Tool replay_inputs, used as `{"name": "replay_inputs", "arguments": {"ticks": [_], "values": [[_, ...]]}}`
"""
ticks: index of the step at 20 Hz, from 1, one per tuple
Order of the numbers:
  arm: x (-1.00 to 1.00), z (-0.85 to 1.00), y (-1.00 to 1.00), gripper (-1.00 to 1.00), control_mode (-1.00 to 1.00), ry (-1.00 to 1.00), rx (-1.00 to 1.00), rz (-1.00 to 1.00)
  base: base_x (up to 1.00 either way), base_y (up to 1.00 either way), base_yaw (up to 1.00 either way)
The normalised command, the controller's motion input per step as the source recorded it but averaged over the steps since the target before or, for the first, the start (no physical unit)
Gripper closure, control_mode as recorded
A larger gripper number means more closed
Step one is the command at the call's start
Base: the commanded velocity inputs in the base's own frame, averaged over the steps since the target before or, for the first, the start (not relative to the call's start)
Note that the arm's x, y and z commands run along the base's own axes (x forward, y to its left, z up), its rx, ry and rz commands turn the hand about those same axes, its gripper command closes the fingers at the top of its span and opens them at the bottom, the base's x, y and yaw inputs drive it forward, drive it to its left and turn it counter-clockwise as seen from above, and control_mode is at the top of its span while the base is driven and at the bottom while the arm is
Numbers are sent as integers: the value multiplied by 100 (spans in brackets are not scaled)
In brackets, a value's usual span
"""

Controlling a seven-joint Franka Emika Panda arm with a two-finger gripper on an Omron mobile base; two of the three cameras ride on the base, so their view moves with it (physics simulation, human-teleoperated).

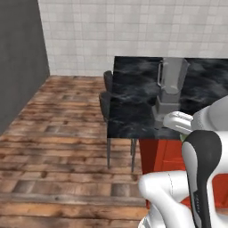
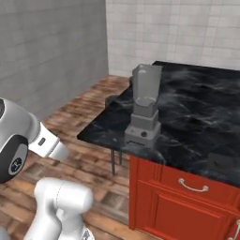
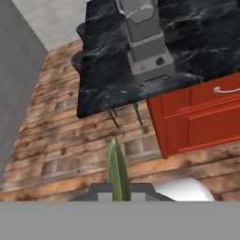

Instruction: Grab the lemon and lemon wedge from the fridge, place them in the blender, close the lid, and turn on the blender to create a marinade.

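Observation:
My gripper (image 3: 117, 188) is shut on the lemon wedge (image 3: 117, 166), a thin yellow-green sliver that stands up between the dark fingertips. It hangs over the wooden floor, in front of the counter's left end. The grey blender (image 1: 171, 89) (image 2: 146, 106) (image 3: 146, 43) stands near the front edge of the black marble counter (image 1: 131, 104), ahead of the gripper. Its jug looks open at the top. A small dark square on the counter, possibly the lid (image 2: 218, 161), lies to the blender's right. The lemon and the fridge are out of view.
Red cabinets (image 2: 187, 201) (image 3: 199, 117) with a metal drawer handle sit under the counter. Dark stools (image 1: 106, 95) stand at the counter's left side on thin metal legs. Wooden floor (image 1: 58, 133) stretches left to grey walls.

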Motion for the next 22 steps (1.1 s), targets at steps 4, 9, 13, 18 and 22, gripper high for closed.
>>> {"name": "replay_inputs", "arguments": {"ticks": [4, 9, 13, 18, 22], "values": [[0, 0, 0, 100, 100, 0, 0, 0, 25, 23, -36], [0, 0, 0, 100, 100, 0, 0, 0, 33, 0, -30], [0, 0, 0, 100, 100, 0, 0, 0, 31, -45, -14], [0, 0, 0, 100, 100, 0, 0, 0, 30, -71, -8], [0, 0, 0, 100, 100, 0, 0, 0, 27, -81, -6]]}}
